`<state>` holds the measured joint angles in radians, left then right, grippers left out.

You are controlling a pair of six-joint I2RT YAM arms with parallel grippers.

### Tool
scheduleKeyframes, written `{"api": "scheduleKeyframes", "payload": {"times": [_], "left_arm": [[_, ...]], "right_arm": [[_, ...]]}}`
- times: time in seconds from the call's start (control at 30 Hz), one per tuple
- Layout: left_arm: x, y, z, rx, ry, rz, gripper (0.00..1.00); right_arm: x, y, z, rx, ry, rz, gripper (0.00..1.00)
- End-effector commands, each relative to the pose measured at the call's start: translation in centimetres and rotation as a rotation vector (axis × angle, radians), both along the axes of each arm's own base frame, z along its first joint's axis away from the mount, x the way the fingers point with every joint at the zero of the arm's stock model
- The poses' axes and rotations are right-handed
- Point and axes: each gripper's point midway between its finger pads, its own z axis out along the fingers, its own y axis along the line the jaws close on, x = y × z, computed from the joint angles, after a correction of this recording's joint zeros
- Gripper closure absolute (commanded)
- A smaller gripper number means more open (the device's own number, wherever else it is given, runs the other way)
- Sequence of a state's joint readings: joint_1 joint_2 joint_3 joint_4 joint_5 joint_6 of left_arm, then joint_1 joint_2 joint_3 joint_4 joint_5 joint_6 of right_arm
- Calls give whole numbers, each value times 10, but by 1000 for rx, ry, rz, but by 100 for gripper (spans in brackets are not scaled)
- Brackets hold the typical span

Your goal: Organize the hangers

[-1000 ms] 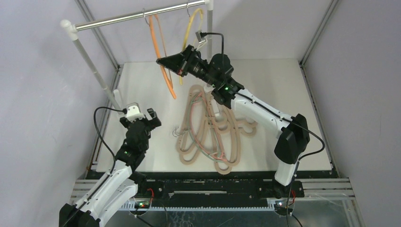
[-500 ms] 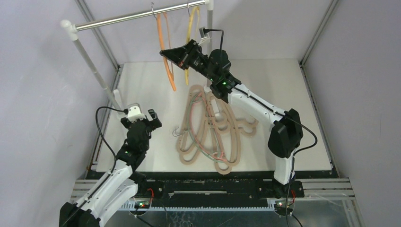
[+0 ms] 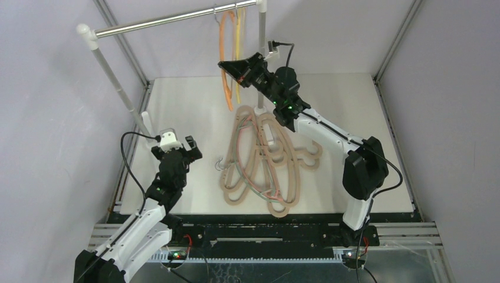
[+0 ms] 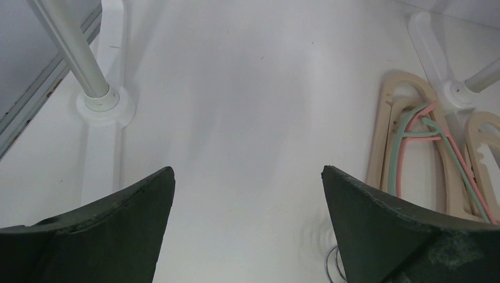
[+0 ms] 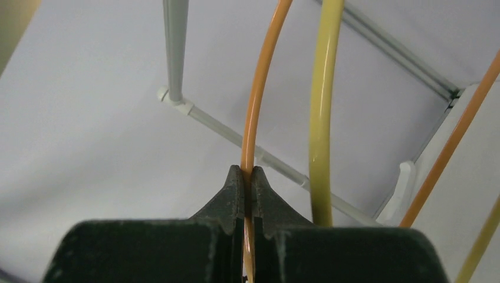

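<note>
At the rail (image 3: 165, 21) | right gripper (image 5: 248, 174) pinches orange hanger (image 5: 259, 88) beside yellow hanger (image 5: 321, 106) | likely light, springy, slick: grip the lower loop | left gripper (image 4: 247, 171) spread, idle | tan hangers (image 4: 375, 147) heaped on table (image 4: 247, 71)

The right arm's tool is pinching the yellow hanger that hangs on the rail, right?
No. The right tool is pinching the orange hanger that hangs on the rail; the yellow hanger hangs free beside it. The right wrist view shows this.
</note>
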<state>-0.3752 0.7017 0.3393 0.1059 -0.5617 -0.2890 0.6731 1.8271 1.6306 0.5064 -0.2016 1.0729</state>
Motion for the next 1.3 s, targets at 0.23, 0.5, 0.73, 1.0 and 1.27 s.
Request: {"api": "scheduleKeyframes", "payload": {"times": [0.23, 0.5, 0.73, 1.0, 1.27], "left_arm": [[3, -5, 2, -23, -29, -12, 1], [3, -4, 2, -20, -28, -9, 0], [2, -4, 2, -21, -30, -8, 1], [2, -3, 2, -15, -28, -4, 1], [2, -2, 2, -9, -28, -1, 0]], "right_arm": [[-5, -76, 57, 138, -110, -129, 100], [7, -102, 59, 128, -105, -203, 100], [10, -111, 50, 109, -85, -210, 99], [-2, -122, 49, 25, -89, -276, 27], [-23, -138, 44, -127, -112, -397, 21]]}}
